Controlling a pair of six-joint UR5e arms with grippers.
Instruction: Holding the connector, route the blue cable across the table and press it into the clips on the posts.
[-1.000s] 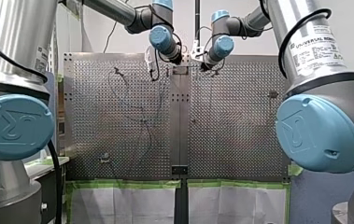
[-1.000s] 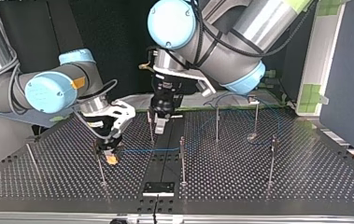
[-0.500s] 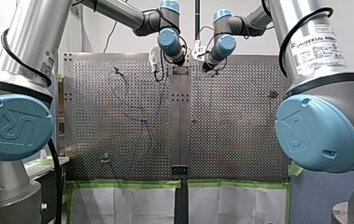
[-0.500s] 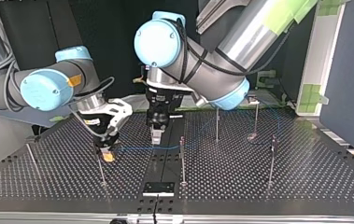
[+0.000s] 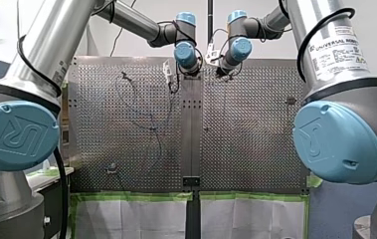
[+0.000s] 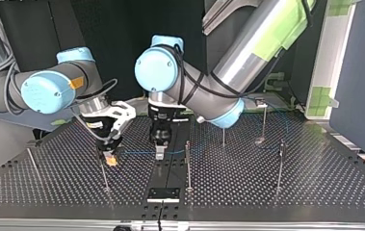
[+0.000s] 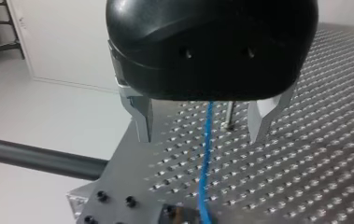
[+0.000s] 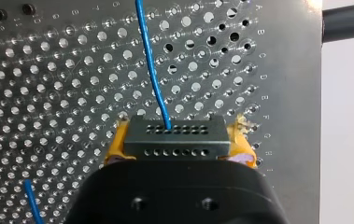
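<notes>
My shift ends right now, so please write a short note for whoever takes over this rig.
My right gripper: shut on the connector, low over the table.
My left gripper: open, straddling the blue cable.
The cable runs from the connector past my left gripper towards the posts.
Done: connector held.
Left: press the cable into the clips; which are filled cannot be told.

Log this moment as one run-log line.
right tool: shut on connector | left tool: open around blue cable | stage: routing
</notes>
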